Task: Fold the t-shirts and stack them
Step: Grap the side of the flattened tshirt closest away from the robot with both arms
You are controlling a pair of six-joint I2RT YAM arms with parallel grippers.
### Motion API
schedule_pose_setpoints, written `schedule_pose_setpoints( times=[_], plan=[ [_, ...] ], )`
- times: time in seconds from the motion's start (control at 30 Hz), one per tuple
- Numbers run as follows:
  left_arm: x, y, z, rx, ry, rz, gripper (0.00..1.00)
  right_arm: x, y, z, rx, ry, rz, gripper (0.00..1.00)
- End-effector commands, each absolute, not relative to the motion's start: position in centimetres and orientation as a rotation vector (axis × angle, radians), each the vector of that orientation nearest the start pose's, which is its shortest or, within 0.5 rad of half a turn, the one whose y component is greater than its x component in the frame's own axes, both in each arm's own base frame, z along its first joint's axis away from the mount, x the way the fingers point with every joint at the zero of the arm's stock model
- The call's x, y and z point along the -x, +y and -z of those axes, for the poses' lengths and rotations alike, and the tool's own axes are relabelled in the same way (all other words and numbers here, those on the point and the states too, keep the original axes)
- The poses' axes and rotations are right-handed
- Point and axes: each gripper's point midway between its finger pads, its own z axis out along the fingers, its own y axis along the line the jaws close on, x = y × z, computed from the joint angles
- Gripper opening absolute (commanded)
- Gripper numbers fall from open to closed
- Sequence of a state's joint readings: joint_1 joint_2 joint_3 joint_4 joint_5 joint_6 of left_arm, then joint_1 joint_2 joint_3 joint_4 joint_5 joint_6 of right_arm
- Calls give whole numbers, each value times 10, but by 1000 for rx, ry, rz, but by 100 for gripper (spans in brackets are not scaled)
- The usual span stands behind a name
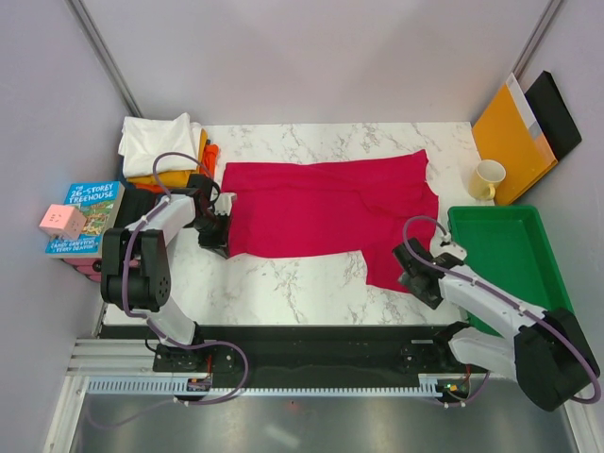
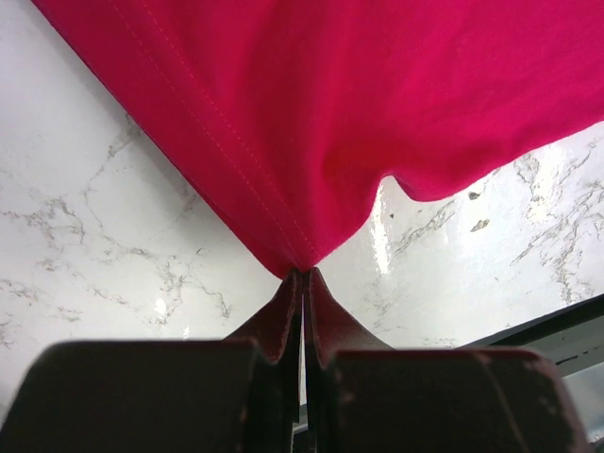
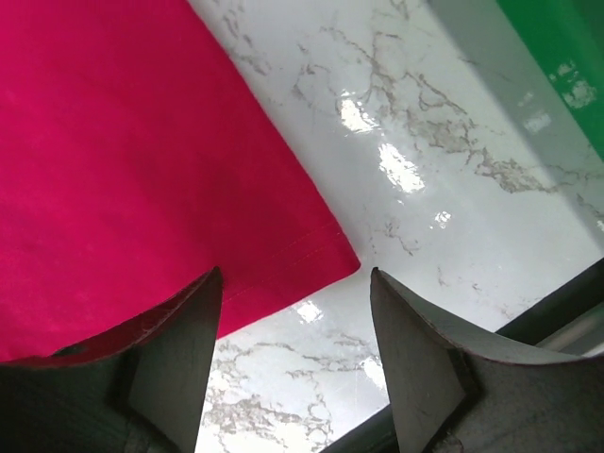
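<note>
A large crimson red t-shirt (image 1: 330, 208) lies spread across the marble table (image 1: 283, 283). My left gripper (image 1: 219, 236) is shut on its near left corner; in the left wrist view the red t-shirt (image 2: 359, 113) rises from the pinched fingertips of the left gripper (image 2: 303, 274). My right gripper (image 1: 418, 274) hovers open at the shirt's near right corner. In the right wrist view the hemmed corner of the red t-shirt (image 3: 142, 160) lies between the open fingers of the right gripper (image 3: 294, 274), not yet pinched. White (image 1: 156, 142), yellow-orange (image 1: 175, 176) and orange t-shirts are piled at the back left.
A green plastic tray (image 1: 505, 260) stands at the right edge, with a cream mug (image 1: 488, 179) and an orange-yellow envelope (image 1: 510, 142) behind it. Books (image 1: 85, 217) with a pink cube (image 1: 61, 221) sit left of the table.
</note>
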State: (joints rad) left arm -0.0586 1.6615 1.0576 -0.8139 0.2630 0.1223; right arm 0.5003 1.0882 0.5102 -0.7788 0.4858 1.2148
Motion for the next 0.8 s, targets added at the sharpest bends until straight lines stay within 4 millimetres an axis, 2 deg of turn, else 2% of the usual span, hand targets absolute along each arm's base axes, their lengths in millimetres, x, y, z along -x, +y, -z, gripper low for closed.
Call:
schedule_pose_setpoints(
  times=[0.0, 0.13, 0.2, 0.23, 0.27, 0.33, 0.37, 0.43, 0.63, 0.77],
  plan=[
    [-283, -55, -57, -315, 2884, 366, 2, -179, 30, -11, -1068, 2360, 314, 68],
    [-284, -56, -58, -324, 2883, 372, 2, -183, 34, -7, -1065, 2393, 342, 64],
    [-285, -57, -60, -329, 2878, 377, 2, -181, 37, -4, -1061, 2423, 354, 56],
    [-285, -57, -61, -332, 2876, 379, 2, -179, 36, -3, -1065, 2425, 363, 51],
    [-286, -58, -62, -333, 2873, 387, 2, -180, 36, -5, -1071, 2416, 355, 35],
    [-287, -58, -64, -340, 2865, 390, 2, -178, 35, -5, -1079, 2410, 347, 25],
    [-286, -59, -65, -341, 2864, 396, 2, -178, 36, -6, -1080, 2409, 329, 15],
    [-285, -60, -66, -344, 2862, 403, 2, -174, 35, -8, -1087, 2410, 325, 1],
    [-280, -62, -69, -351, 2854, 425, 2, -178, 46, -32, -1020, 2392, 216, 0],
    [-276, -66, -79, -343, 2819, 453, 2, -179, 62, -53, -893, 2409, 179, 0]
  ],
)
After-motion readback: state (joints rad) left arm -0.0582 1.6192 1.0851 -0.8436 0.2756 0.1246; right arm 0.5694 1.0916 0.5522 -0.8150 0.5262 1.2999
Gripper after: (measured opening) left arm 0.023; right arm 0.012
